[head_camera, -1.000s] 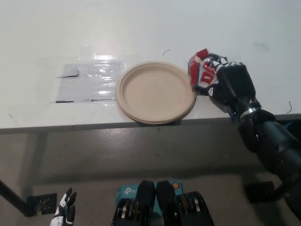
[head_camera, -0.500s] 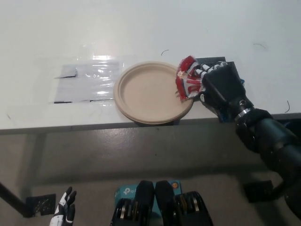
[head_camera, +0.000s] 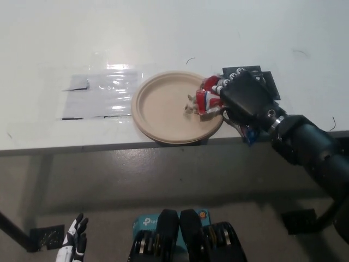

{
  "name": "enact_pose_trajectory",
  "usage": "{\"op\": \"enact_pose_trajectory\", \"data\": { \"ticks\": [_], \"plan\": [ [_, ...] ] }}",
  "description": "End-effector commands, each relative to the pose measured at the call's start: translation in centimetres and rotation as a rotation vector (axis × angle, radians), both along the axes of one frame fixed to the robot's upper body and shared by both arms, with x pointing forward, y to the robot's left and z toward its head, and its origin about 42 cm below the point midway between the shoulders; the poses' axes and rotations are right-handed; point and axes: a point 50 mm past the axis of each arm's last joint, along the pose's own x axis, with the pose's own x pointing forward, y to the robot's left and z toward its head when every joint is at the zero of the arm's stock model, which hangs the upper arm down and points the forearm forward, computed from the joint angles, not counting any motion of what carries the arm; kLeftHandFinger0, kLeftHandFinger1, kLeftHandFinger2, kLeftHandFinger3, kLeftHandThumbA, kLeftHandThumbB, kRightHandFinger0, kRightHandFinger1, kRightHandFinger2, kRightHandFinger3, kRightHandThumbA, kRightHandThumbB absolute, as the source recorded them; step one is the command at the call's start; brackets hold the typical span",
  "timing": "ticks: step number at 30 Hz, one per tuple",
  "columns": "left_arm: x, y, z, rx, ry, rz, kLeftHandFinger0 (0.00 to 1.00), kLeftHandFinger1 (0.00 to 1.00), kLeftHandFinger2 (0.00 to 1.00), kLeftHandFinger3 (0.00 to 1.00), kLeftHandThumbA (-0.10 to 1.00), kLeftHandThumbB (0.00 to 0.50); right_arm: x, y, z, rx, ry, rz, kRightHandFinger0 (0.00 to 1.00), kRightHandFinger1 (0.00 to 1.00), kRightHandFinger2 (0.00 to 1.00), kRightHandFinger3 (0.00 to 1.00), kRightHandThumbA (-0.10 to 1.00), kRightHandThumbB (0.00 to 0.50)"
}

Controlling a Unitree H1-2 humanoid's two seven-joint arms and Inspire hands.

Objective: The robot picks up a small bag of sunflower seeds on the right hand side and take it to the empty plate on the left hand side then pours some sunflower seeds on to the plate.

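A sheet of clear plastic lies flat on the white table, just left of the tan plate, which sits near the table's front edge. A black square marker lies on the table behind the right robot hand. Nothing stands between that hand and the plate. The red and white seed bag is over the plate's right part, tipped toward its middle, and a few seeds lie on the plate just beside the bag's mouth. The black right robot hand is wrapped tightly around the bag from the right. The white left robot hand hangs low at the lower left, well apart from the table, fingers spread and holding nothing.
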Motion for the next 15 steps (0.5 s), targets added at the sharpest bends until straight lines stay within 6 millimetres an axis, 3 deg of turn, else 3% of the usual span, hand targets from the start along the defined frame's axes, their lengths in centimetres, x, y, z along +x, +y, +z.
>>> {"op": "enact_pose_trajectory", "data": {
  "ticks": [1,3,4,6,8,14,15],
  "plan": [
    [0.3,0.2,0.9,0.029,-0.042,-0.04,0.98,1.0,1.0,1.0,1.0,0.133,1.7,1.3,4.8,-0.074,-0.124,0.057,0.0,0.0,0.08,0.15,-0.1,0.28],
    [0.3,0.2,0.9,0.027,-0.043,-0.041,0.98,1.0,1.0,1.0,1.0,0.135,1.7,1.2,5.0,-0.085,-0.134,0.065,0.0,0.0,0.12,0.16,-0.1,0.295],
    [0.3,0.2,0.9,0.034,-0.048,-0.045,0.97,1.0,1.0,1.0,1.0,0.125,1.7,1.1,5.2,-0.086,-0.147,0.074,0.0,0.0,0.05,0.12,-0.1,0.297],
    [0.4,0.3,1.0,0.043,-0.045,-0.049,0.97,0.99,1.0,1.0,1.0,0.121,1.9,1.0,5.6,-0.118,-0.164,0.074,0.0,0.0,0.02,0.16,-0.1,0.307],
    [0.4,0.2,1.0,0.032,-0.043,-0.045,0.97,0.99,1.0,1.0,1.0,0.122,2.0,0.9,6.0,-0.143,-0.197,0.08,0.0,0.0,0.0,0.12,-0.1,0.316],
    [0.3,0.2,1.1,0.042,-0.047,-0.048,0.97,0.98,0.99,1.0,1.0,0.11,2.1,0.5,6.2,-0.142,-0.215,0.074,0.0,0.0,0.0,0.06,-0.1,0.286],
    [0.2,0.2,1.0,0.037,-0.046,-0.048,0.97,0.98,0.99,1.0,1.0,0.109,2.1,0.5,6.0,-0.156,-0.212,0.06,0.0,0.0,0.03,0.09,-0.1,0.276]
  ]
}}
